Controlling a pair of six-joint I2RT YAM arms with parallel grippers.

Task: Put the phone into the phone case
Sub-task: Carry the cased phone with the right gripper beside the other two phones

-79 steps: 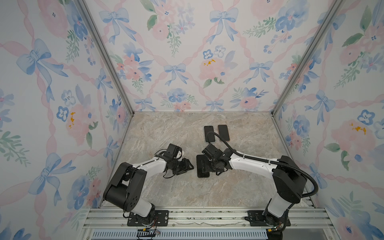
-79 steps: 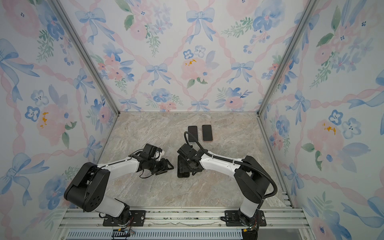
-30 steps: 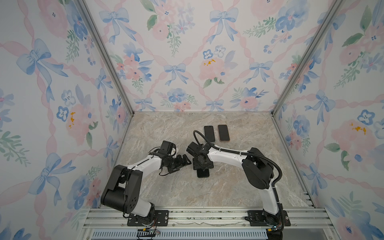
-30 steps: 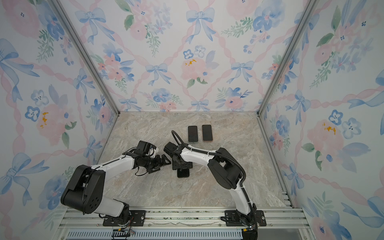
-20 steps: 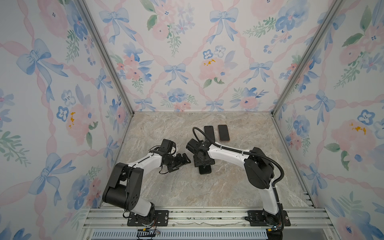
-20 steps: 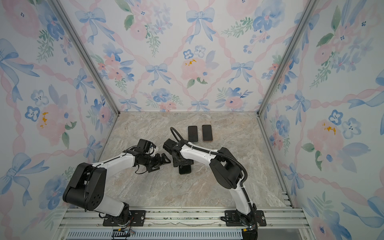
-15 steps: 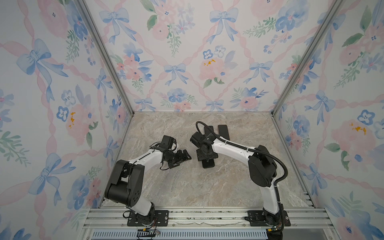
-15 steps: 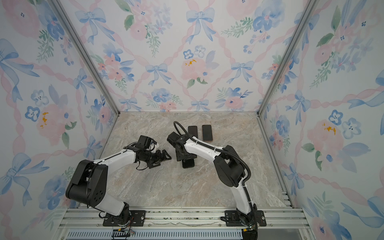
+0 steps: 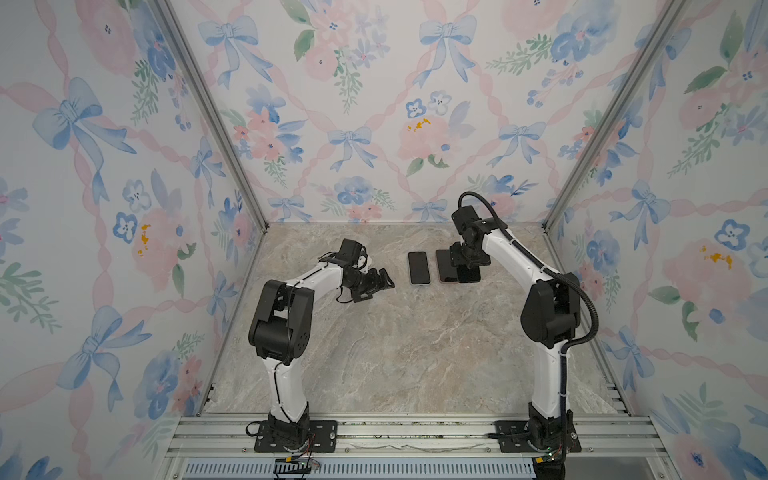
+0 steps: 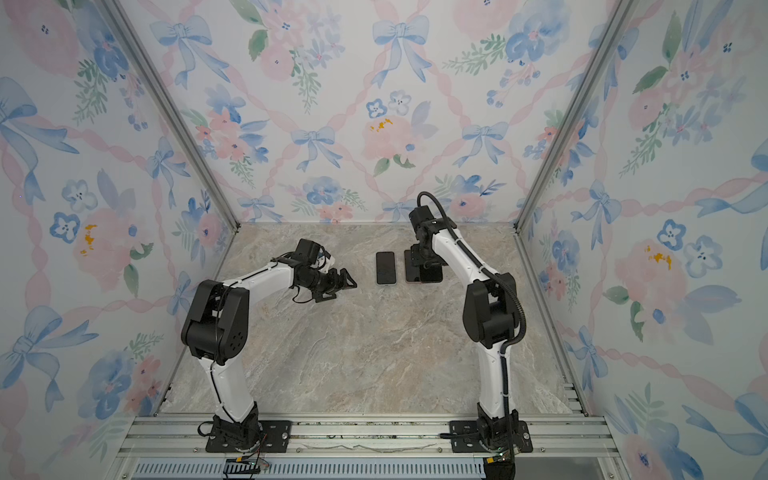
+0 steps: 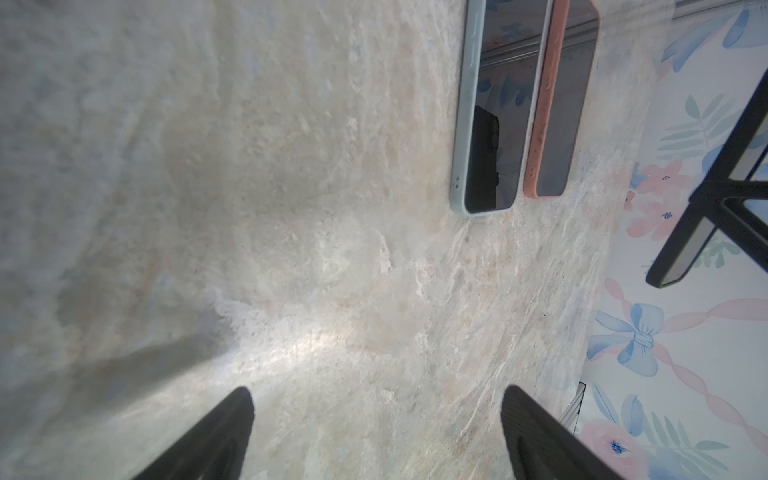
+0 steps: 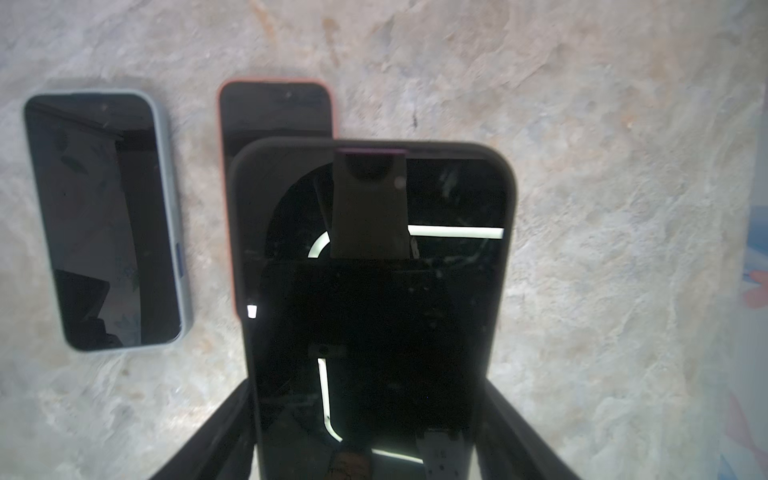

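Observation:
My right gripper [image 9: 467, 266] is shut on a phone in a black case [image 12: 374, 291], gripping its two long sides. It holds the phone above the table at the back, partly over an orange-cased phone [image 12: 274, 112]. In the left wrist view the held phone [image 11: 706, 208] hangs clear of the surface. A light-blue-cased phone [image 9: 417, 268] lies flat just left of the orange-cased phone [image 9: 444, 266]. My left gripper [image 9: 384, 282] is open and empty, low over the table, left of the light-blue-cased phone [image 11: 490, 124]. Bare table shows between its fingertips [image 11: 232, 419].
The marble table [image 9: 395, 353] is enclosed by floral walls on three sides. A metal rail [image 9: 395, 432] with both arm bases runs along the front edge. Both cased phones lie screen up near the back wall.
My right arm has carried the black-cased phone from the table's middle to the back right, beside the orange-cased phone. My left gripper has shifted slightly back and stays open.

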